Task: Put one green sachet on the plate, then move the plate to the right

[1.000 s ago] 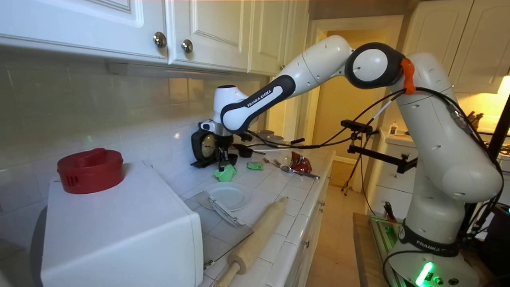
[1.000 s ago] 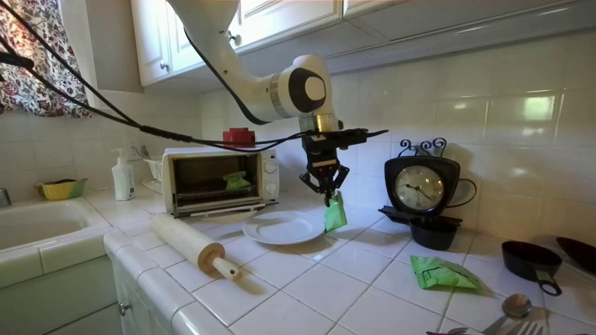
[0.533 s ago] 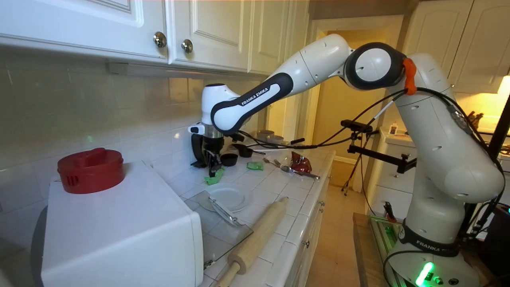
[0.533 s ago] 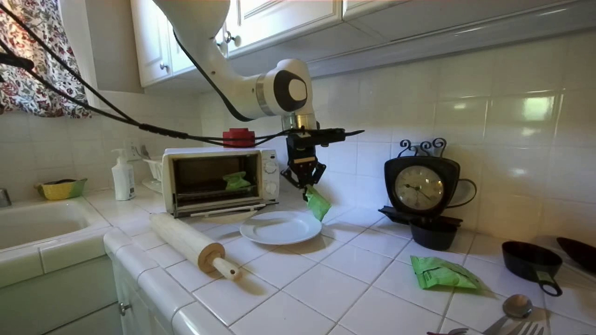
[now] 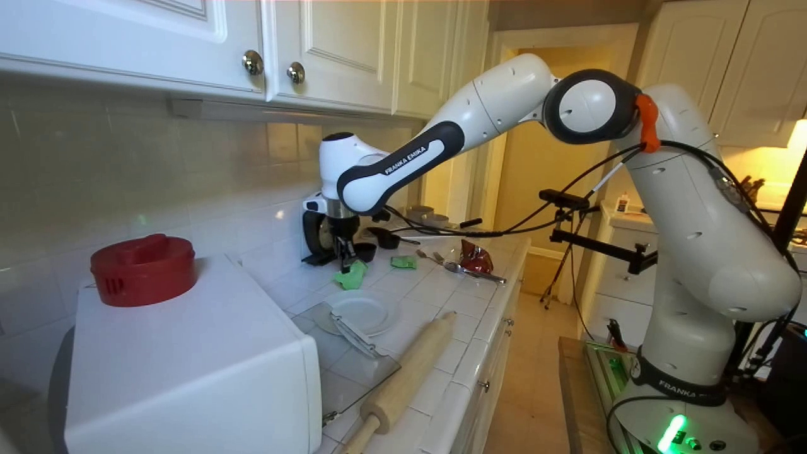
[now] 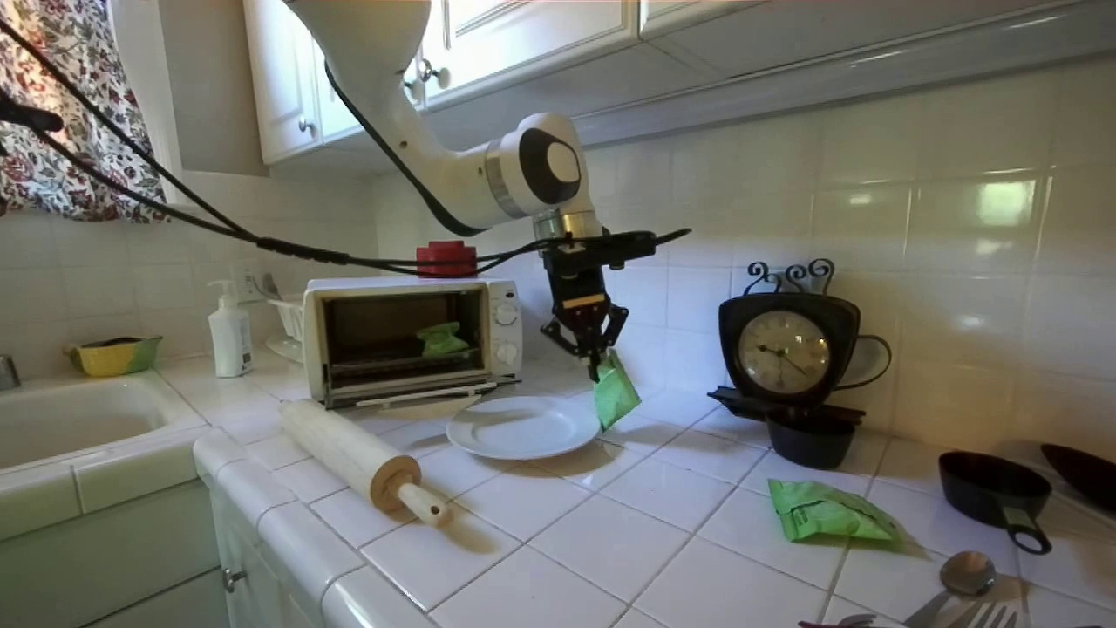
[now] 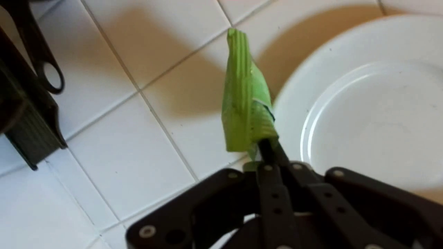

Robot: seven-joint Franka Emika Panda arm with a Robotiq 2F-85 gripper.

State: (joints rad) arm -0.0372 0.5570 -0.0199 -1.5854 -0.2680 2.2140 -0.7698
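A green sachet (image 6: 617, 397) hangs tilted from my gripper (image 6: 598, 366), which is shut on its upper edge. The sachet also shows in an exterior view (image 5: 352, 276) and in the wrist view (image 7: 238, 100), where it sticks out past the fingertips (image 7: 268, 145). The white round plate (image 6: 523, 429) lies flat on the tiled counter, with nothing on it. The sachet hangs just beside the plate's rim, on the clock's side. The plate also shows in the wrist view (image 7: 377, 121). Another green sachet (image 6: 828, 513) lies on the counter near the black cups.
A toaster oven (image 6: 410, 283) with its door down and a green thing inside stands behind the plate. A rolling pin (image 6: 353, 449) lies by the counter's front edge. A black clock (image 6: 789, 349) stands against the wall. Black cups (image 6: 994, 488) and cutlery (image 6: 968, 574) lie farther along.
The gripper has moved with the sachet toward the toaster oven, then partly back toward the clock. The sachet has swung under it. The plate has shifted very slightly toward the rolling pin.
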